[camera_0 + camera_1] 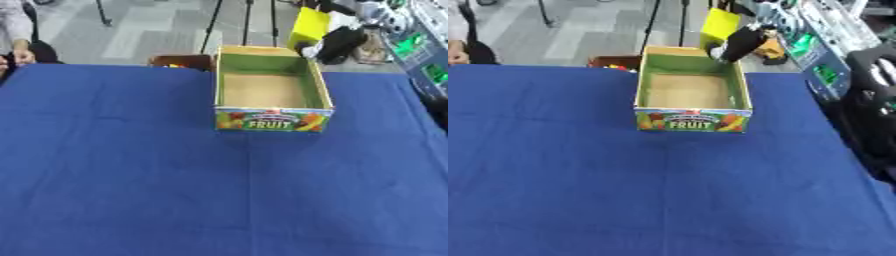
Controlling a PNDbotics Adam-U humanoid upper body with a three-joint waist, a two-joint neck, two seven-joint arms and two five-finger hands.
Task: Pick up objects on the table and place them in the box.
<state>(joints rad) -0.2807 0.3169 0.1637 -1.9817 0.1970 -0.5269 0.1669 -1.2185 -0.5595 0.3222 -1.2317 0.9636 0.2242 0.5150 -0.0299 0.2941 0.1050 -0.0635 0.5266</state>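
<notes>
Blue cloth covers the tabletop (pixel 131 190); you have the fruit box (pixel 271 92) at 12 o'clock, open side up, apparently to take drops from above. Its floor shows bare. No loose objects appear on the cloth. Neither robot hand is in view, so you cannot tell their state. A small brown container (pixel 182 61) behind the box at 11 o'clock is half hidden.

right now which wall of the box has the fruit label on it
The near wall, facing the robot, carries the FRUIT label; the box's other visible walls are plain green inside.
</notes>
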